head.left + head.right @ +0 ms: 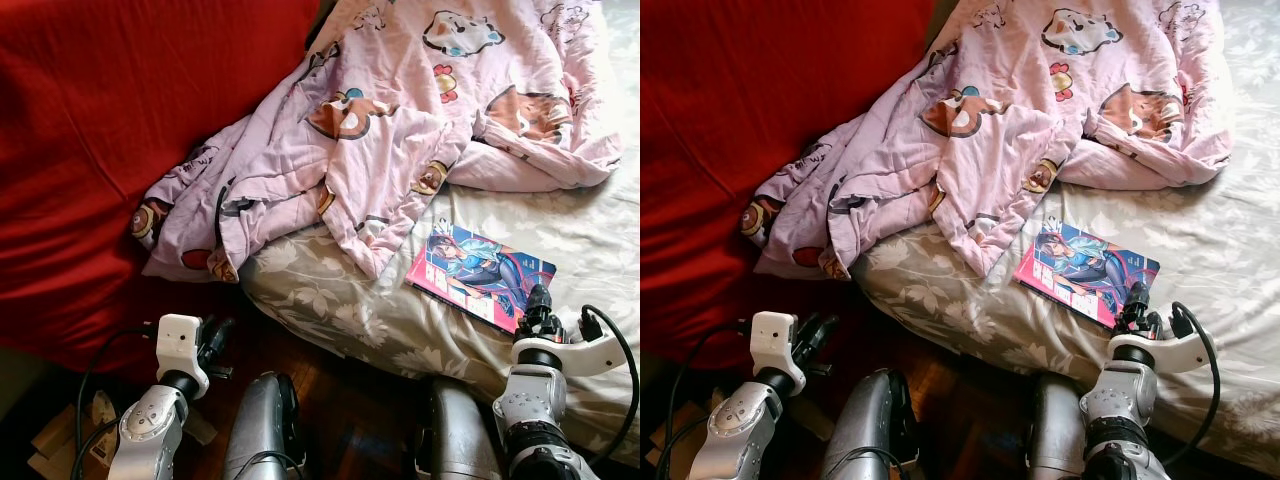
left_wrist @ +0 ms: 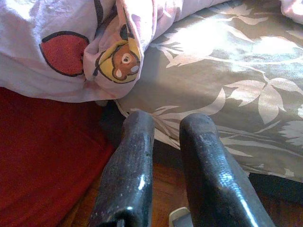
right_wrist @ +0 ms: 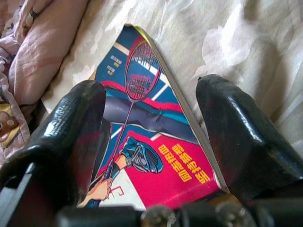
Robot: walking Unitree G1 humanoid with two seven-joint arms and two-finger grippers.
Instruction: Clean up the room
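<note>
A glossy book with a pink and blue cover showing a badminton player lies flat on the leaf-patterned bedsheet, near the bed's front edge. My right gripper hovers at the book's near corner. It stands open, one finger on each side of that corner. My left gripper is low beside the bed's corner over the floor, its fingers close together with nothing between them. A crumpled pink blanket with bear prints covers the back of the bed and hangs over its left side.
A big red cover fills the left side and reaches the floor. Dark wooden floor shows below the bed edge between my arms. Cardboard scraps lie at the lower left.
</note>
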